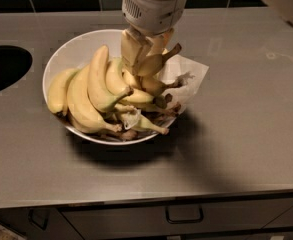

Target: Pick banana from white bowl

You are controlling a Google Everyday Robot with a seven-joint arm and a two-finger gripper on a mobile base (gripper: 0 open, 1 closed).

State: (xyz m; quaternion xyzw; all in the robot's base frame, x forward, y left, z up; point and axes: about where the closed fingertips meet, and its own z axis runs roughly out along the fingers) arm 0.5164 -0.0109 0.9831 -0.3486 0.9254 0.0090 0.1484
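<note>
The white bowl (53, 68) sits on the grey counter, full of yellow bananas (98, 81). My gripper (147, 53) hangs from above over the right part of the bowl. Its beige fingers (130, 49) are shut on a short yellow banana (155, 63) whose dark stem end (174, 51) sticks out up and to the right. The held banana is just above the pile, with other small bananas close under it. The gripper body hides the right part of the bowl's far rim.
A crumpled white paper (190, 78) sticks out over the bowl's right rim. A dark round opening (3, 66) is in the counter at the left. Dark tiles run along the back. Drawers with a handle (184, 215) are below the counter's front edge.
</note>
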